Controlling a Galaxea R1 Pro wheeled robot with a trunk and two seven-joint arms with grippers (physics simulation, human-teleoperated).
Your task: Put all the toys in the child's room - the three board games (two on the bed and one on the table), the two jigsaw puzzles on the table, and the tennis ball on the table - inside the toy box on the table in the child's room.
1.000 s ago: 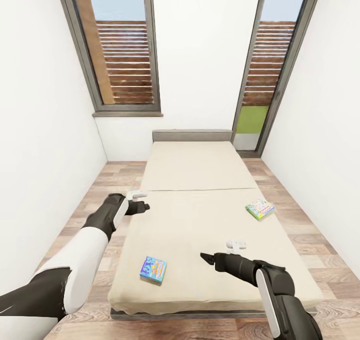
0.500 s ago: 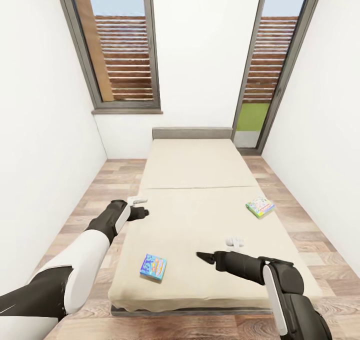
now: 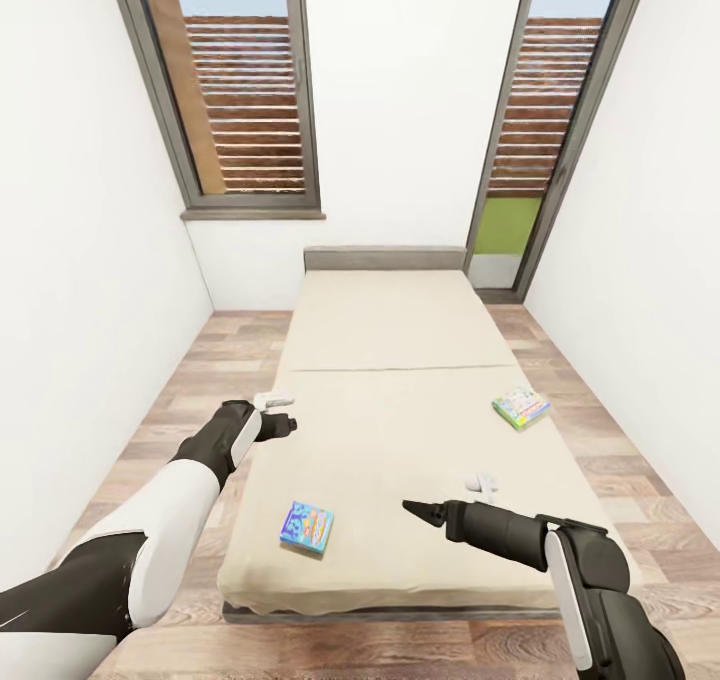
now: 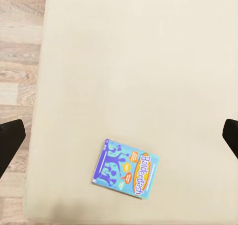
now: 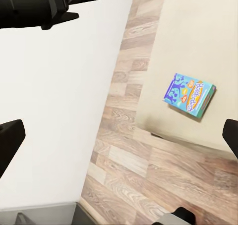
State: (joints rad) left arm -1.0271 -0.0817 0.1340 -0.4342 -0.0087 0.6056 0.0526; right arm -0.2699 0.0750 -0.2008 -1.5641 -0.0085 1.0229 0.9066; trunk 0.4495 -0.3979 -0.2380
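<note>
Two board games lie flat on the beige bed (image 3: 390, 340). A blue one (image 3: 306, 528) is near the bed's front left corner, and a green and white one (image 3: 520, 407) is by the right edge. My left gripper (image 3: 287, 424) hovers over the bed's left edge, beyond the blue game. Its fingers stand wide apart around nothing, with the blue game (image 4: 126, 168) below them. My right gripper (image 3: 418, 511) hangs open over the front middle of the bed, right of the blue game (image 5: 189, 94).
White walls close in on both sides of the narrow room. Strips of wooden floor (image 3: 200, 380) run along each side of the bed. A window (image 3: 240, 100) and a glass door (image 3: 540, 130) stand behind the headboard (image 3: 385, 257).
The whole picture has slid slightly upward, so the camera has moved. My right forearm has drifted a little to the right. Both board games lie where they were.
</note>
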